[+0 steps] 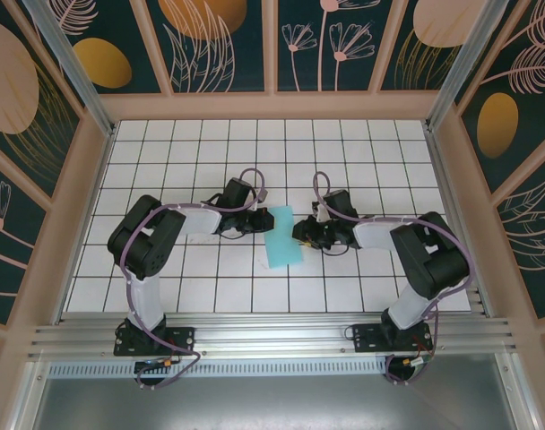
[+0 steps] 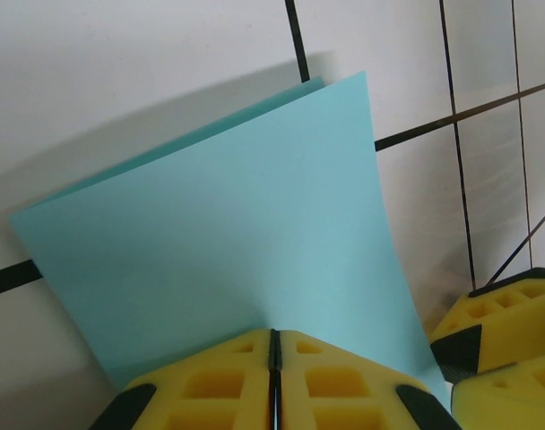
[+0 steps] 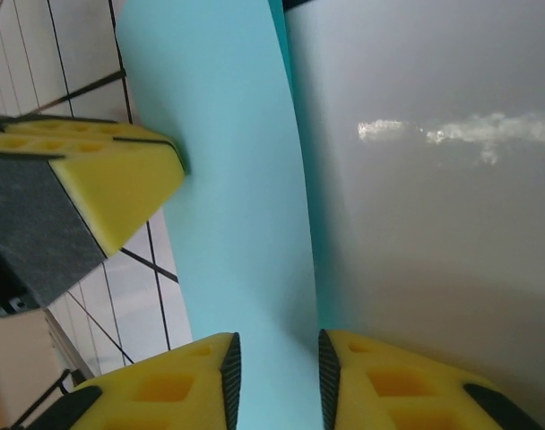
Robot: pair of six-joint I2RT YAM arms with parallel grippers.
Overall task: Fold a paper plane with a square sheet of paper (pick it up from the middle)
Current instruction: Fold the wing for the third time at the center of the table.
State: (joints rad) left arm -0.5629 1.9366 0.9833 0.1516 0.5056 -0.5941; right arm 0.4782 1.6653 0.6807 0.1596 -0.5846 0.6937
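Left hand point(image 2: 272, 349), its yellow fingers point(image 2: 210, 385) pressed together, pinches the near edge of the half-folded sheet of paper point(image 2: 228, 242) at mid-tabletop point(image 2: 120, 72), likely steadying the fold. Right hand point(image 3: 279, 363) stands slightly open at the opposite edge, gripping nothing.

There is one sheet point(image 1: 282, 237) of blue paper, and it shows two layers. There are two arms, the left arm point(image 1: 145, 240) and the right arm point(image 1: 429, 260), and two grippers, the left gripper point(image 2: 274, 345) and the right gripper point(image 3: 279, 358). Each gripper has two yellow fingers point(image 3: 380, 376). There is one table point(image 1: 165, 152).
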